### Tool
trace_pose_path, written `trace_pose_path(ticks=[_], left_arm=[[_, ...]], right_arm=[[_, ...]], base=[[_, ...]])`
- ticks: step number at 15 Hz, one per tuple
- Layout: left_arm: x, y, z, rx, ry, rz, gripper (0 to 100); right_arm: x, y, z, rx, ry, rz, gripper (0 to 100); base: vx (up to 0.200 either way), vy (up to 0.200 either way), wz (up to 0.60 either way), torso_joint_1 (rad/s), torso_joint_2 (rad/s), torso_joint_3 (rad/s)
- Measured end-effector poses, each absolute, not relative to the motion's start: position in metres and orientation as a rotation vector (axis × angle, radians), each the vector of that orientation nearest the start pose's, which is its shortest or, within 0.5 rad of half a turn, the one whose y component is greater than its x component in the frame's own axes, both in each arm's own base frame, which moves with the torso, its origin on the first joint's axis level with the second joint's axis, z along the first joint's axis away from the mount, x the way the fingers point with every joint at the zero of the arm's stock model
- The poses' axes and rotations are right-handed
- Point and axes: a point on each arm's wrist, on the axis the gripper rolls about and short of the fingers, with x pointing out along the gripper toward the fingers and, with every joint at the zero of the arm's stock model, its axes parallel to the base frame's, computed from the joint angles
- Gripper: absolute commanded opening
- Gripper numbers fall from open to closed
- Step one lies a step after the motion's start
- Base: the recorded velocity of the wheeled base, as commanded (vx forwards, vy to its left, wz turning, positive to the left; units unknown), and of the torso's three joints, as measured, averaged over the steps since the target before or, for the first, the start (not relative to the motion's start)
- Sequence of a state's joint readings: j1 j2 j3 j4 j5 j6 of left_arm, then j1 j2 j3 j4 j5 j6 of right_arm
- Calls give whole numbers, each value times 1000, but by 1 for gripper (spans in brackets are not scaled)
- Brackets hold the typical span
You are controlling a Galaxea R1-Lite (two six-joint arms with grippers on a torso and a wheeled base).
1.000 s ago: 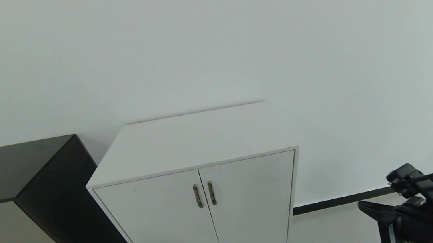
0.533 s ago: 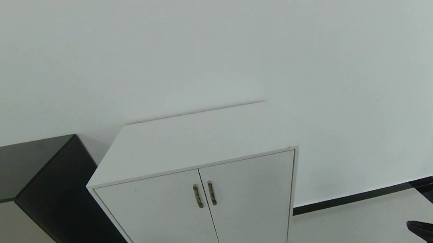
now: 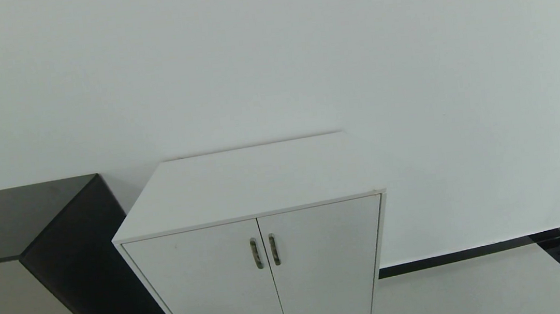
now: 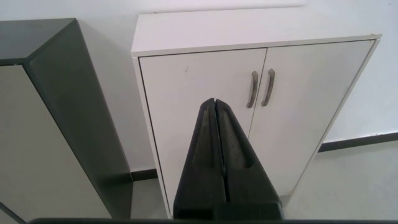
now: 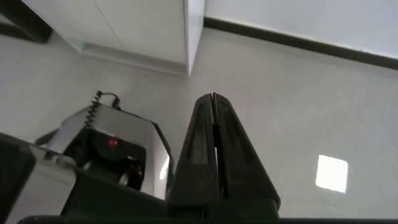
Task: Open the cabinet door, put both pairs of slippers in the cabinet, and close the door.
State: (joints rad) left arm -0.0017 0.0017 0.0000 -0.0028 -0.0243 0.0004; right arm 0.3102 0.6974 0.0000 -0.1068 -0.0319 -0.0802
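Note:
A white cabinet [image 3: 246, 181] stands against the wall with both doors closed; its two metal handles [image 3: 264, 251] meet at the middle. In the left wrist view the cabinet [image 4: 205, 99] faces me, its handles [image 4: 261, 88] up and to one side of my left gripper [image 4: 216, 102], which is shut with nothing in it and held short of the left door. My right gripper [image 5: 214, 98] is shut and empty, pointing down at the pale floor beside the cabinet's lower corner [image 5: 189, 46].
A dark cabinet [image 3: 34, 240] with a pale front stands close on the left of the white one. A black skirting strip [image 3: 457, 255] runs along the wall on the right, above open pale floor [image 3: 481, 292].
My right arm has dropped out of the head view at the lower right. The cabinet and its doors have not moved.

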Motion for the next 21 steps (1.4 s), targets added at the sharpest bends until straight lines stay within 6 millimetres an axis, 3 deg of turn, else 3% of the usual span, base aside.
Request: trace_pose_path(ticks=[6,13,21], left_arm=[[-23,-1,76,1,-1,-26,0],[-23,-1,76,0,-1,-26,0],[-23,-1,76,0,-1,-26,0]], right_arm=[[15,5,77,-119,481,333,0],[-9,-1,78,-33,177,88,0],[-16,-1,77,24,87,91,0]], base=[[0,0,0,0,0,0],[0,0,0,0,0,0],[0,0,0,0,0,0]])
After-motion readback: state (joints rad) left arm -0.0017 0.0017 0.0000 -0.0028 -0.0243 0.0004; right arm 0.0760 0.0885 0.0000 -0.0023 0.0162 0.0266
